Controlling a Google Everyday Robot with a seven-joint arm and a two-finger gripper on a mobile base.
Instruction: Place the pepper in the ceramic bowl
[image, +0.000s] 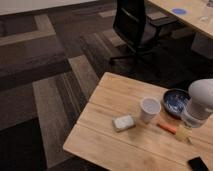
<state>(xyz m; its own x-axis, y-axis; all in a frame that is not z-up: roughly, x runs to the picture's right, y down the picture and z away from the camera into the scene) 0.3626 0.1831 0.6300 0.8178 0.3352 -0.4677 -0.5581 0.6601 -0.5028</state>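
The pepper (167, 128), slender and orange-red, lies on the wooden table (115, 92) just right of the white cup. The ceramic bowl (175, 101), dark outside and blue inside, stands behind it near the table's right side. My white arm (200, 100) comes in from the right and covers part of the bowl's right rim. My gripper (183, 134) hangs well above the table at the pepper's right end. It is open and nothing is lifted in it.
A white paper cup (150, 109) stands left of the bowl, and a pale rectangular block (123, 122) lies left of the cup. A black phone (198, 164) lies at the front right edge. An office chair (135, 25) stands beyond the table, over carpet.
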